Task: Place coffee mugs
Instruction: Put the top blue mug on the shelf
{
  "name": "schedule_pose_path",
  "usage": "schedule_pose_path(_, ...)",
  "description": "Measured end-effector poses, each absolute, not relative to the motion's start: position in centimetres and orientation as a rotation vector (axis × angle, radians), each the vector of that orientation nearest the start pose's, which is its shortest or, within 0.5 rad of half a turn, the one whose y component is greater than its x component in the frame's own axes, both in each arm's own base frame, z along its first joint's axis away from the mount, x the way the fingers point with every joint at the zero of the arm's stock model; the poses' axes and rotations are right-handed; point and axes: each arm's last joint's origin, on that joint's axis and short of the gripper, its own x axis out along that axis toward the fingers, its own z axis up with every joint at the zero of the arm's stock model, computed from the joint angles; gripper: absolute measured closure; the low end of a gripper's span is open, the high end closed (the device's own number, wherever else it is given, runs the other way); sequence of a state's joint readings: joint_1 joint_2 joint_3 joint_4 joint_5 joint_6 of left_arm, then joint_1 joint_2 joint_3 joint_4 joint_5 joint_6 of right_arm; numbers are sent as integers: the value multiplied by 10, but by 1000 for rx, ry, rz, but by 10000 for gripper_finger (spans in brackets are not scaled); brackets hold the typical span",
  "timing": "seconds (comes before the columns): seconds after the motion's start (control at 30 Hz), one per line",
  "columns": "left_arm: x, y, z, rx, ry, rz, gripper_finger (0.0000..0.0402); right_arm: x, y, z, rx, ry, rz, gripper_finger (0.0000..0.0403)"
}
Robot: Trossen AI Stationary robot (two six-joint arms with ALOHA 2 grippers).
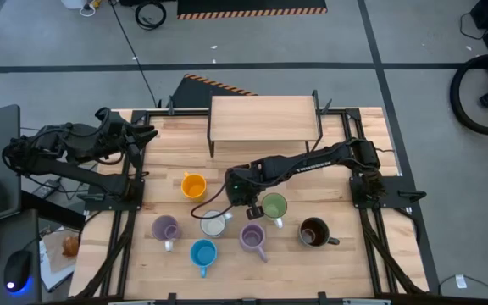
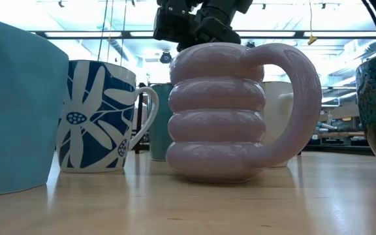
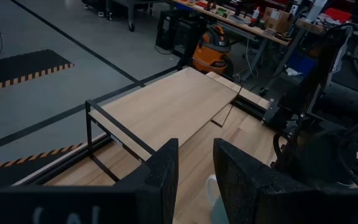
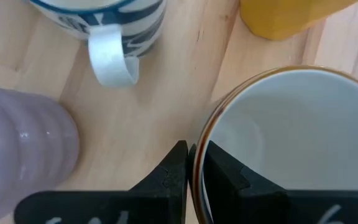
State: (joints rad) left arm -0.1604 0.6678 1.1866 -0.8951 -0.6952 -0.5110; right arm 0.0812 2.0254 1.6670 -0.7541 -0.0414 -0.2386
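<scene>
At the tabletop's (image 1: 346, 254) centre, the right gripper (image 4: 191, 163) has its jaws clamped on a green mug's (image 4: 291, 137) rim at six o'clock; glazed ceramic looks slippery, brittle. Left gripper (image 3: 194, 171) jaws apart, idle.

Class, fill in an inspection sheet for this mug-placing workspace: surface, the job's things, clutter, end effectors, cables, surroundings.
Surface: wooden table with a small wooden shelf at its far edge.
Job's things: orange mug, floral mug, plain purple mug, blue mug, ribbed purple mug and brown mug stand upright; a green mug is gripped.
Clutter: nothing seen.
End effectors: right end effector is shut on the green mug's rim, mid-table; left end effector is open, waiting at the table's left edge.
Cables: black cable crosses the floor.
Surroundings: orange shop vacuum, hazard-striped mat.
</scene>
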Motion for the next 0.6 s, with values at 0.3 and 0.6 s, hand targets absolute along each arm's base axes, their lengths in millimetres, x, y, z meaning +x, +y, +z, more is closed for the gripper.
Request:
schedule_pose_path(0.3,81,6,407,-336,203,601,294,424,35,237,-250,1086,218,359)
schedule_pose_path(0.6,81,6,407,-335,203,601,294,408,34,275,-236,1007,197,359)
